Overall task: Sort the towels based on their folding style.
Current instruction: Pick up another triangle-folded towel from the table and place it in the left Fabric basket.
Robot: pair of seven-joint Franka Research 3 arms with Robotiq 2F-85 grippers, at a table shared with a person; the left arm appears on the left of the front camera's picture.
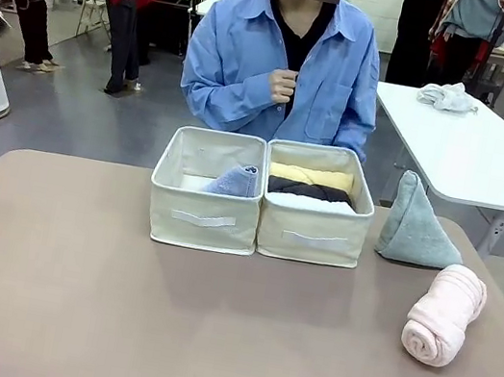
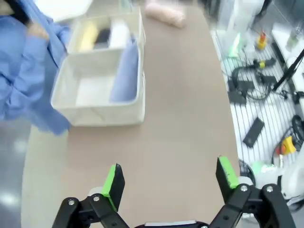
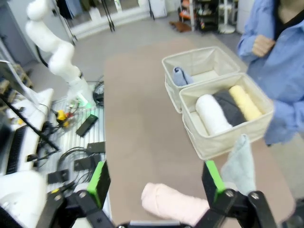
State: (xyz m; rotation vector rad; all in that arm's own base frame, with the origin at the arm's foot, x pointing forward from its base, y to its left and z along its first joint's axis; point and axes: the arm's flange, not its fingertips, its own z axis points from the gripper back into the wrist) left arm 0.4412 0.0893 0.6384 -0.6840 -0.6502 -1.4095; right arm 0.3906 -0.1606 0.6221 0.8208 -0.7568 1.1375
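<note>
Cream fabric box on the left of the brown worktop holds the light blue cone-shaped terry towel. This towel lies slanted, with its upper end against the wall shared with the second cream fabric box. In that box three rolled towels lie side by side, their long axes going left to right. The yellow roll is nearest the person, the dark grey roll is in the middle, and the white roll is nearest the robot. Just right of this box the pale grey-green cone towel stands upright on the worktop, tip up. Nearer the robot, the pink rolled towel lies with its long axis near to far, its spiral end toward the robot. The left gripper is wide open over bare worktop and holds nothing. The right gripper is also wide open and empty, above the pink rolled towel and apart from it.
</note>
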